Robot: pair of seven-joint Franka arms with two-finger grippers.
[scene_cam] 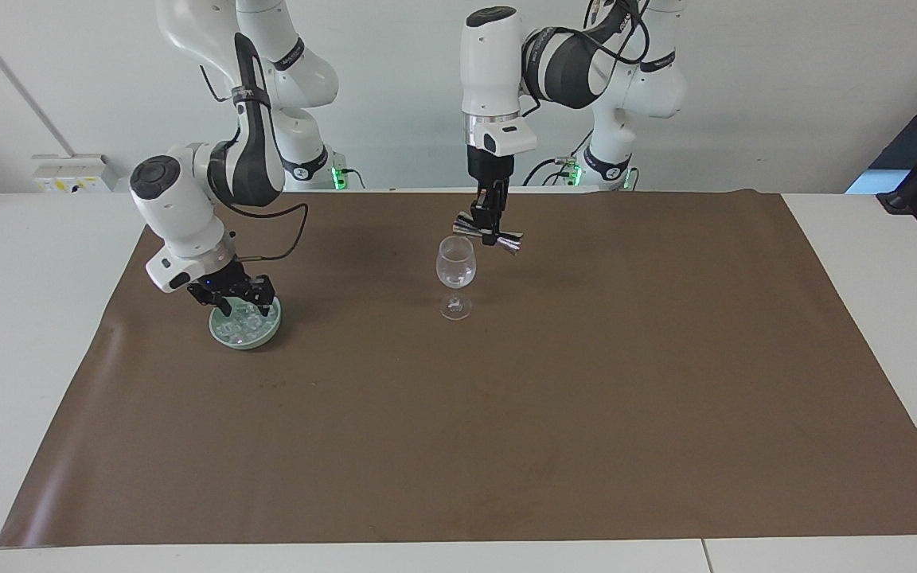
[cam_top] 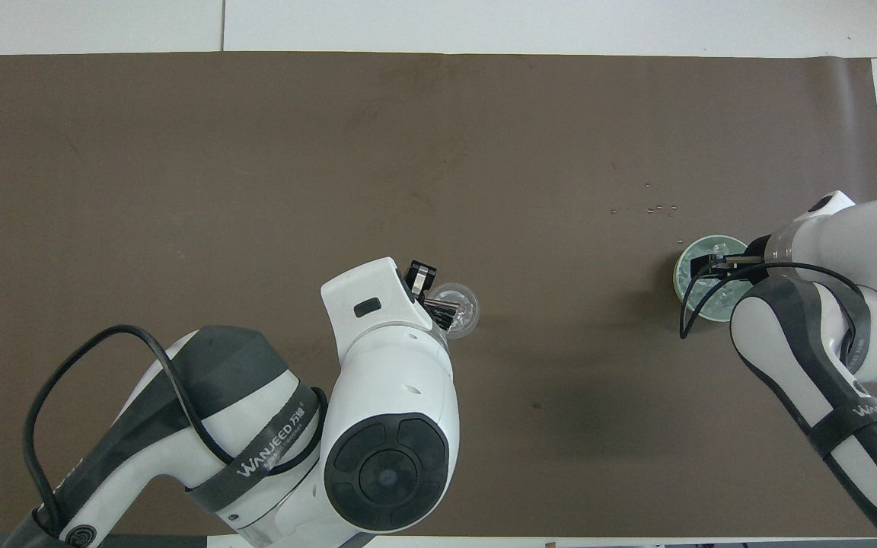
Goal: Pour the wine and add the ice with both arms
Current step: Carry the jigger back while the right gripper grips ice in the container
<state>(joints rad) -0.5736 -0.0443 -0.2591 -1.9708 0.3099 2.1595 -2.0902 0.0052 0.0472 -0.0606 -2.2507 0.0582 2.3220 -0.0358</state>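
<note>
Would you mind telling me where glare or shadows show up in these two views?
Facing view: a pale sheen along the brown mat edge at the right arm's end, and soft shadows beside the green bowl and wine glass. Overhead view: a broad soft shadow on the mat between the arms.

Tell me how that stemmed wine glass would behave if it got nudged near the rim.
The wine glass would probably tip easily: its wide bowl stands high on a thin stem over a small foot. Clear and thin-looking, it is likely fragile and light. On its side it could roll on the brown mat.
</note>
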